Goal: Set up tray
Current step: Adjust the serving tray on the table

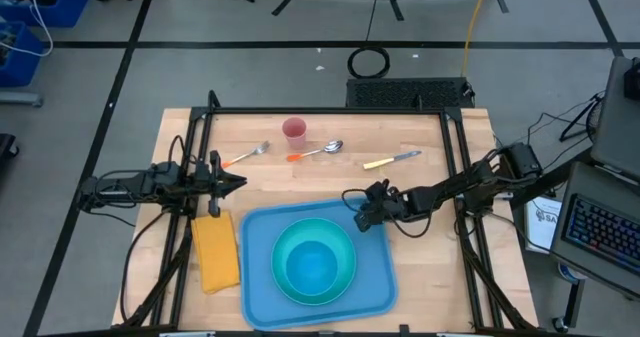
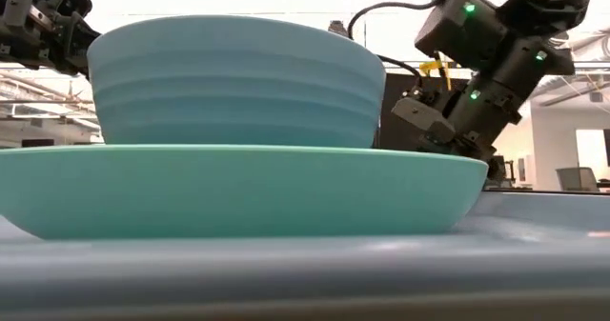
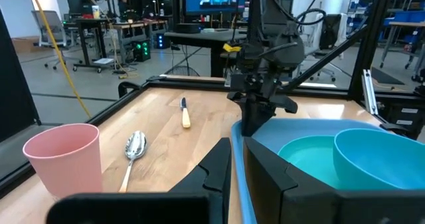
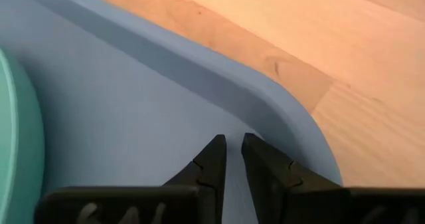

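We see the large flat blue plastic tray [image 1: 372, 277] lying on the wooden table [image 1: 440, 192], carrying a round teal plate [image 1: 281, 269] with a teal bowl [image 1: 313, 264] on it. Our right gripper [image 1: 362, 217] hangs low over the tray's far right corner, its fingers [image 4: 211, 159] nearly together with a thin gap and nothing between them. Our left gripper [image 1: 228, 184] waits beside the yellow napkin [image 1: 216, 251], likewise nearly closed and empty. The pink plastic cup [image 1: 294, 130] stands well apart from the tray. We judge the risk to be a fingertip catching the raised rim, dragging the tray and shifting the dishes.
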